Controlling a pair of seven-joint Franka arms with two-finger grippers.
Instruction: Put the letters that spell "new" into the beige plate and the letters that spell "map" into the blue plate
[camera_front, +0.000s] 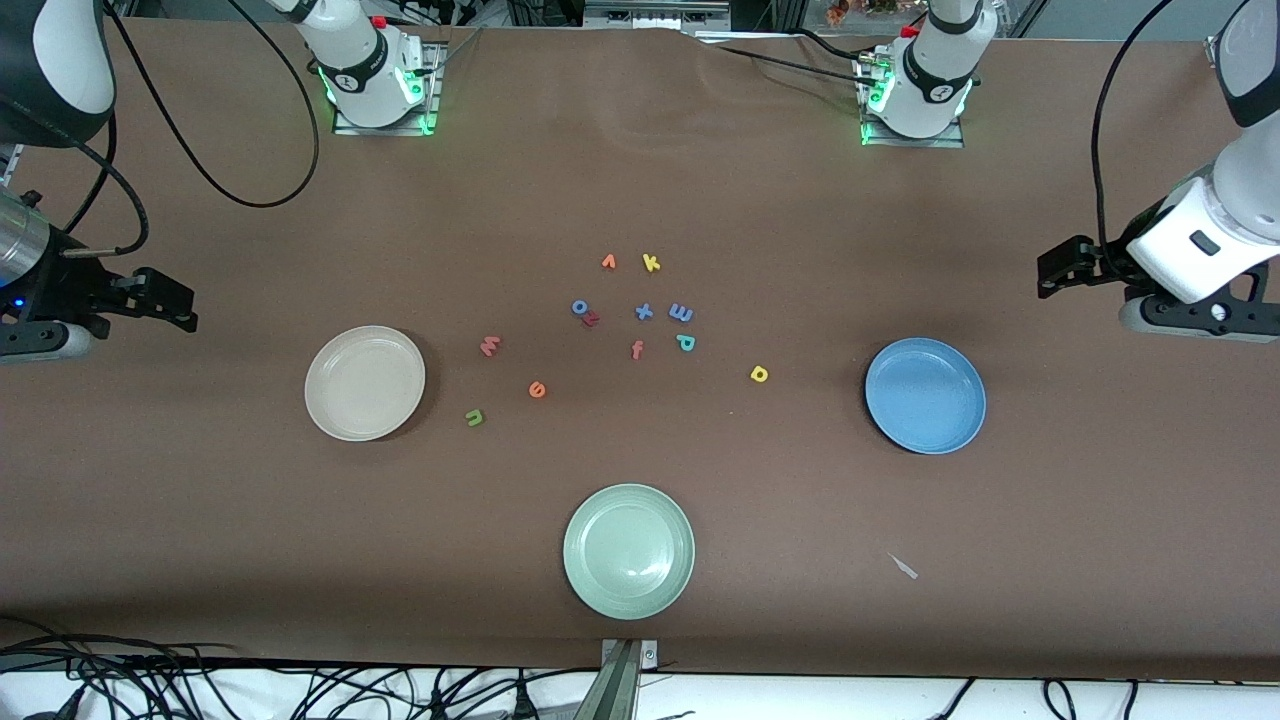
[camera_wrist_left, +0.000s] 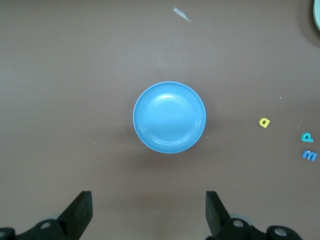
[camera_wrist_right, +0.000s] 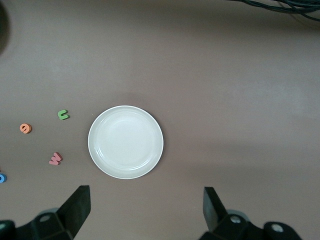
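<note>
The beige plate (camera_front: 365, 383) (camera_wrist_right: 125, 142) lies bare toward the right arm's end. Beside it are the green n (camera_front: 474, 417) (camera_wrist_right: 62, 114), orange e (camera_front: 537, 390) (camera_wrist_right: 25, 128) and pinkish w (camera_front: 490, 346) (camera_wrist_right: 55, 158). The blue plate (camera_front: 925, 395) (camera_wrist_left: 169, 117) lies bare toward the left arm's end. The yellow a (camera_front: 759, 374) (camera_wrist_left: 264, 122), teal p (camera_front: 686, 343) (camera_wrist_left: 307, 137) and blue m (camera_front: 681, 313) (camera_wrist_left: 310, 155) lie between the two plates. My left gripper (camera_front: 1050, 272) (camera_wrist_left: 149, 210) hangs open beside the blue plate. My right gripper (camera_front: 185, 305) (camera_wrist_right: 146, 207) hangs open beside the beige plate. Neither holds anything.
A pale green plate (camera_front: 629, 550) sits nearest the front camera. Spare letters lie mid-table: orange v (camera_front: 608, 262), yellow k (camera_front: 651, 263), blue o (camera_front: 579, 306), dark red z (camera_front: 591, 319), blue x (camera_front: 644, 311), orange-red f (camera_front: 637, 349). A small pale scrap (camera_front: 903, 566) lies nearer the camera than the blue plate.
</note>
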